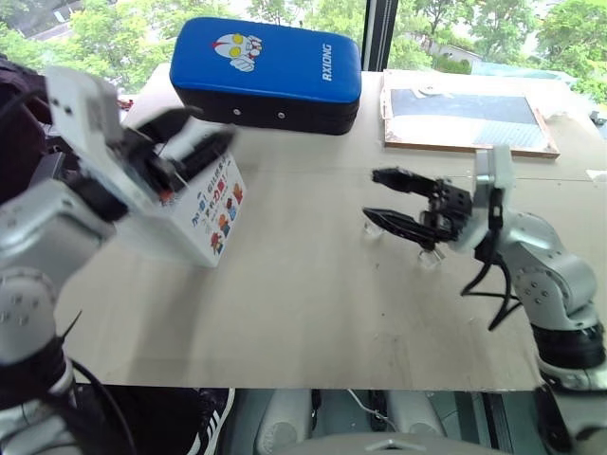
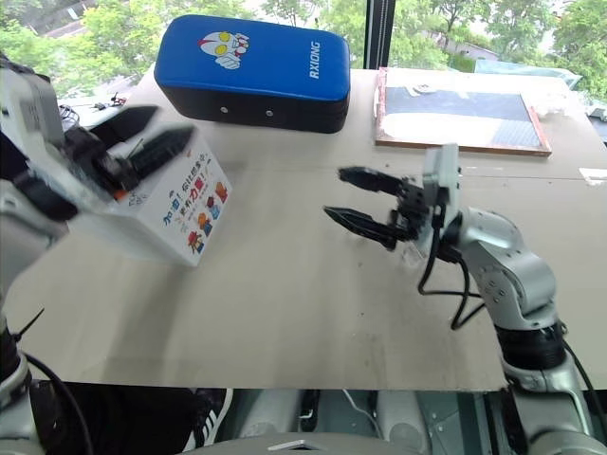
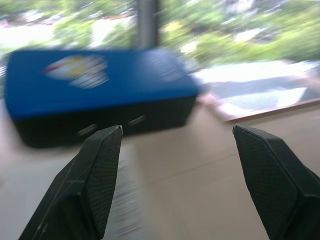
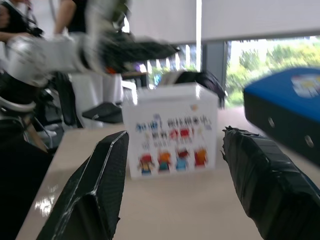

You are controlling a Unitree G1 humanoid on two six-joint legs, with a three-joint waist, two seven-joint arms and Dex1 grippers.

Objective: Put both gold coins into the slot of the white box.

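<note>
White box [image 4: 172,131] on the table [image 4: 165,210], cartoon side facing — between spread jaws — blue case [image 4: 287,110] beside.

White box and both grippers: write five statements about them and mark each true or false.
1. The white box stands on the table on the robot's left side. True.
2. The left gripper is shut on a coin. False: its fingers stand apart with nothing between them.
3. The right gripper is open and points toward the white box. True.
4. The blue padded case lies on top of the white box. False: it lies on the table beyond the box.
5. The box's side with cartoon pictures faces away from the right gripper. False: the right wrist view shows that side facing it.
</note>
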